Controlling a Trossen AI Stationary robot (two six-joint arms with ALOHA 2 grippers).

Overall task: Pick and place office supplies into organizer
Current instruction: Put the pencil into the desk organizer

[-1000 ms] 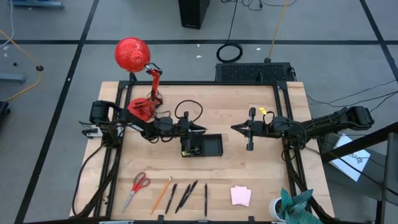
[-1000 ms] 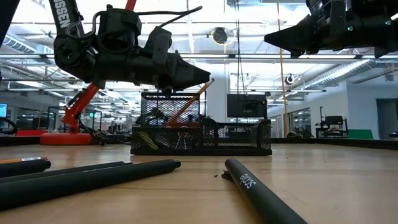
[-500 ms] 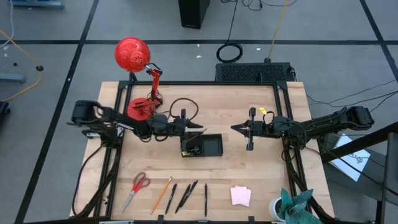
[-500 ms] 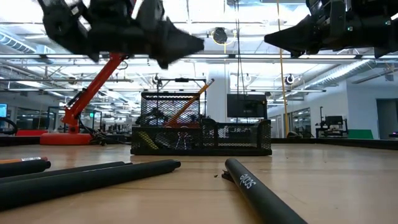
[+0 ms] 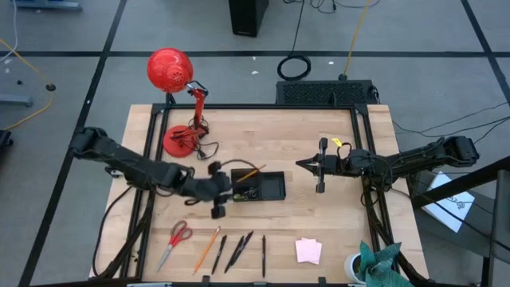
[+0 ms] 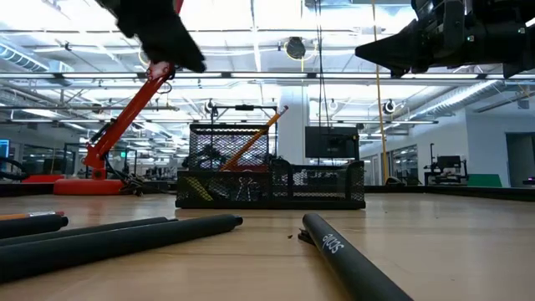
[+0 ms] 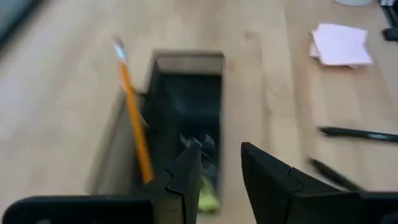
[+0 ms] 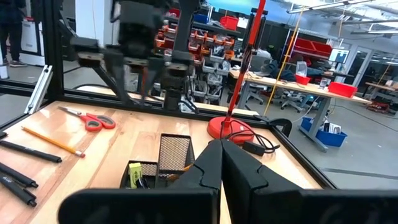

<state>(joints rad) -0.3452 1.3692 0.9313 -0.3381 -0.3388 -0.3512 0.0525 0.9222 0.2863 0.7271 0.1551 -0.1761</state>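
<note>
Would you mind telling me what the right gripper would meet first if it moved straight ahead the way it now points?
Probably the left arm: the shut right gripper points across the table toward it, and only the organizer lies between in the high view. The gripper hangs above the table, though, so it would pass over the tray.

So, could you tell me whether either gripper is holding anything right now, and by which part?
Nothing is held. The left gripper is open and empty near the organizer; the right gripper is shut on nothing.

My L arm stretched across, L gripper (image 5: 225, 194) hovering, fingers (image 7: 186, 177) apart w/ a gap, empty. R arm parked, R gripper (image 5: 302, 165) fingers pressed together.
</note>
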